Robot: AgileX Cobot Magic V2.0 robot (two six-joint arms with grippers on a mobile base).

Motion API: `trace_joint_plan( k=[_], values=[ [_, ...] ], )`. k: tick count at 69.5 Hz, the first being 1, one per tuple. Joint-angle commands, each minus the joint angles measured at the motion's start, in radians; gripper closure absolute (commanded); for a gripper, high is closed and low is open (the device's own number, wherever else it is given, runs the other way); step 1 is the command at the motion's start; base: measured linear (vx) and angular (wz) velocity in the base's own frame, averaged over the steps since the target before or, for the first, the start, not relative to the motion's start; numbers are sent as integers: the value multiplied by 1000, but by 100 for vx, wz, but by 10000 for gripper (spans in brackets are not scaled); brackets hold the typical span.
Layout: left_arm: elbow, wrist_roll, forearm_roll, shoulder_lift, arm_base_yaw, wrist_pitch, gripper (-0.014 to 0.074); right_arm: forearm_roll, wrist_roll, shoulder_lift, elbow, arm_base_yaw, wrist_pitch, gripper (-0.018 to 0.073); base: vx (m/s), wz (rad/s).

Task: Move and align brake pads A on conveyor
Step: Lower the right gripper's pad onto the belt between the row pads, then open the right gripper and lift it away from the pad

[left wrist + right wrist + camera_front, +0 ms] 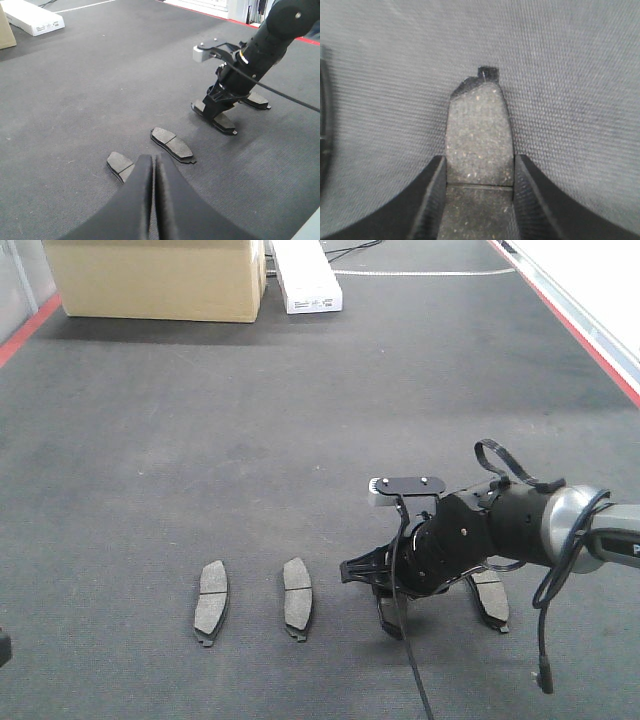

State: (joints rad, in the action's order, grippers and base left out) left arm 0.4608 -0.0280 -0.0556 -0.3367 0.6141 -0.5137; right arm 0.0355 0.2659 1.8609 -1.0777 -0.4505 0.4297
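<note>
- Four brake pads are lying flat on the conveyor point(300, 420), the wide dark charcoal belt filling the front view, with red edge strips at about ten and two o'clock.
- The pads are sitting in a rough row across the near part of the belt: the leftmost pad point(210, 602) at seven o'clock, the second pad point(296, 597) just beside it towards six, then the third pad point(215, 117) and the fourth pad point(491, 598) at about four to five o'clock.
- The right gripper point(385, 602) is reaching in from three o'clock and standing over the third pad, its tips down at the belt.
- In the right wrist view its two fingers point(431, 200) are sitting on either side of the third pad and touching its long edges — clamped on it, with the pad's notched end pointing to twelve o'clock.
- The fourth pad is lying just behind the right arm, partly hidden by it in the front view.
- The left gripper point(153, 180) is showing in its own wrist view and just its tip at the lower left edge of the front view, its two fingers pressed together with nothing between them, hovering near the leftmost pad and covering part of it.
- A cardboard box point(155, 278) and a white carton point(308, 275) are sitting at the far end of the belt, at eleven to twelve o'clock — well apart from the pads.
</note>
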Motion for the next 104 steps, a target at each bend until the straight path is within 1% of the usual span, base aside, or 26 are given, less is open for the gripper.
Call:
trace_joint_plan(
  k=[1,7,16,27,35,48,56,66,76,86,104],
  values=[
    [25,-1,2,-8,-2,75,603,-1,1,-43,-32,6,-62,426,0,0],
    [25,-1,2,-8,-2,75,603,-4,-2,-43,-32,6,-80,412,0,0],
    [25,-1,2,-8,-2,75,603,-4,-2,-43,-32,6,-87,365,0,0],
    [25,-1,2,-8,-2,75,603,-4,-2,-43,-32,6,-76,268,0,0],
    [25,-1,2,-8,-2,75,603,-4,0,-43,-32,6,-79,216,0,0],
    [25,-1,2,-8,-2,75,603,-4,0,-53,-32,6,-50,200,0,0],
    [25,-1,2,-8,-2,75,603,-4,-5,-106,-32,6,-13,200,0,0],
    [25,-1,2,-8,-2,75,603,-47,-21,-230,-21,3,50,200,0,0],
    [25,-1,2,-8,-2,75,603,-110,-21,-379,58,3,51,205,0,0],
    [25,-1,2,-8,-2,75,603,-113,-21,-588,206,3,58,225,0,0],
    [25,-1,2,-8,-2,75,603,-118,-28,-986,418,3,107,256,0,0]
  ],
)
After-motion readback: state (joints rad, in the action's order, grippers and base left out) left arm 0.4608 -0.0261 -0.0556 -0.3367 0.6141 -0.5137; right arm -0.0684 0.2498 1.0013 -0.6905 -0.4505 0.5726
